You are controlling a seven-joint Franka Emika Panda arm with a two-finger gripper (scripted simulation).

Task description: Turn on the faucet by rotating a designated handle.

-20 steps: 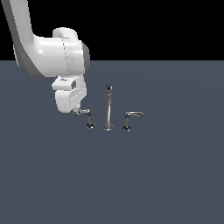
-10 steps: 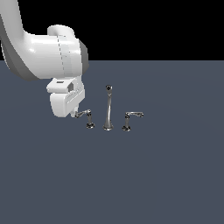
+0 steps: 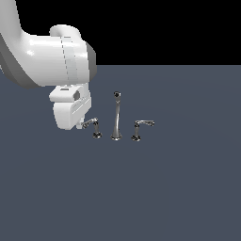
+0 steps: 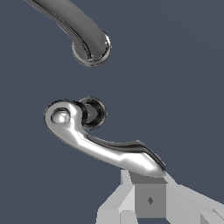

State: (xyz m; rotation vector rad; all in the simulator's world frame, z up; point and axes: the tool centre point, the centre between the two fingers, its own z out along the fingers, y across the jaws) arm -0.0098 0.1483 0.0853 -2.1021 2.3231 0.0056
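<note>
Exterior view: gripper (image 3: 81,125) low at the handle (image 3: 92,124), on the exterior view's left of the faucet (image 3: 115,117), wrist view: lever tip touching one fingertip (image 4: 148,197), jaw spacing cannot be told.

The faucet (image 3: 116,117) appeared as polished chrome, its slim spout mirror-bright and capped by a darker, duller round tip. The handle (image 4: 103,143) showed the same glossy metal, its smooth curved lever carrying sharp white highlights and black reflections above a dark ringed base. The twin handle (image 3: 141,127) gleamed likewise. The gripper (image 4: 148,200) looked like matt pale-grey plastic with flat, faceted faces, while the arm's casing (image 3: 56,61) had a smooth, softly shiny white shell. The table (image 3: 164,188) was an even, matt slate-blue surface without texture.
</note>
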